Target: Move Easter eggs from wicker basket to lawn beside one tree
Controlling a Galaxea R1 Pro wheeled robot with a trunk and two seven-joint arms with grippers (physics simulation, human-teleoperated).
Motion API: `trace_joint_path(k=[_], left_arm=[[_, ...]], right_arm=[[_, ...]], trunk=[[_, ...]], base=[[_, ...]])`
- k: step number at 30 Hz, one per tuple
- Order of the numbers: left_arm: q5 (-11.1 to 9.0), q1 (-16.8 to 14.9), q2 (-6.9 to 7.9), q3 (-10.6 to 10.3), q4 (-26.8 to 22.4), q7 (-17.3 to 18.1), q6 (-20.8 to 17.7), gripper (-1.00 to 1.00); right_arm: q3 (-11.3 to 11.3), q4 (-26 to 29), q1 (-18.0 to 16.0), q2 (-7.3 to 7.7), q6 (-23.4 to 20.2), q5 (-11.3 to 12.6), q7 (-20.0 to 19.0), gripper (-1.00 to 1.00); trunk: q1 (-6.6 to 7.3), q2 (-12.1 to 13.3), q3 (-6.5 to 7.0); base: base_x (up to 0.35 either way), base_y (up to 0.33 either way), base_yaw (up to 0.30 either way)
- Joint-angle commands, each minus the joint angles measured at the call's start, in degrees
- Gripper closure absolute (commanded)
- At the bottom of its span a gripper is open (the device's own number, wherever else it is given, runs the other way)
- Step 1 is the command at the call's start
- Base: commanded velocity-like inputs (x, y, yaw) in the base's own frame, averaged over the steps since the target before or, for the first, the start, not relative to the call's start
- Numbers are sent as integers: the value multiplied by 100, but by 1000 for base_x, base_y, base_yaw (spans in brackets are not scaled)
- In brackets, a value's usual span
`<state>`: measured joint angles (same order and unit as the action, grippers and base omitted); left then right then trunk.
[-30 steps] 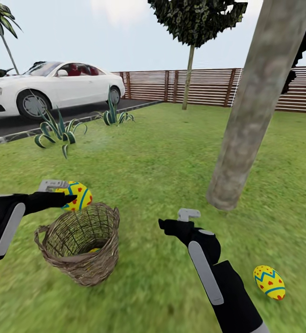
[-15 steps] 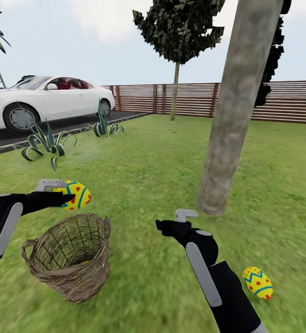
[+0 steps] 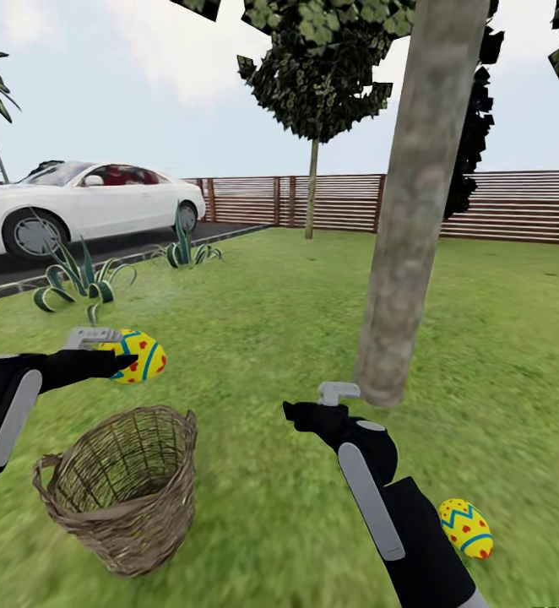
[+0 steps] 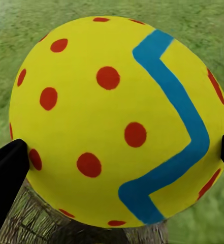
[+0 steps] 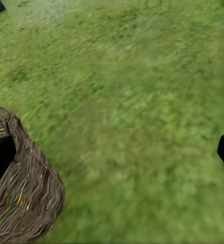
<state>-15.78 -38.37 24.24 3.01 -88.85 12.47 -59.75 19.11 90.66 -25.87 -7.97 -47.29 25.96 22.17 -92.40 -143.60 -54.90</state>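
Since a second ago the whole robot shifted; left gripper (image 3: 115, 361) clamps a yellow red-dotted, blue-zigzagged egg (image 4: 117, 122) whose pattern the wrist close-up shows, right gripper (image 3: 313, 405) spread empty.

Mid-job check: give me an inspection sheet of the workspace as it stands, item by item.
Surface: lawn, green, flat.
Job's things: one egg held in the left gripper, up above the basket. Second egg lies on the grass near the tree, partly behind the right arm. Third egg: a faint coloured patch shows through the basket weave in the right wrist view; cannot confirm.
Clutter: nothing seen.
Grippers: left shut on the egg; right gripper open, empty, above grass between basket and tree.
Cables: nothing seen.
Surroundings: white car on the driveway, spiky plants, slat fence, a thin-trunked tree.
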Motion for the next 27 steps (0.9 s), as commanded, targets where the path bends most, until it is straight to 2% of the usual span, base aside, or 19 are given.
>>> trace_joint_path(k=[1, 27], left_arm=[[31, -1, 1, 6, -6, 36, -25, 100], [102, -3, -22, -38, 50, -7, -25, 100]], right_arm=[[2, 4, -5, 2, -12, 58, 60, -100], [-114, 10, -4, 35, -37, 65, 60, -100]], trunk=[[3, -1, 23], [70, 34, 763]], base=[[0, 0, -212], [0, 0, -228]])
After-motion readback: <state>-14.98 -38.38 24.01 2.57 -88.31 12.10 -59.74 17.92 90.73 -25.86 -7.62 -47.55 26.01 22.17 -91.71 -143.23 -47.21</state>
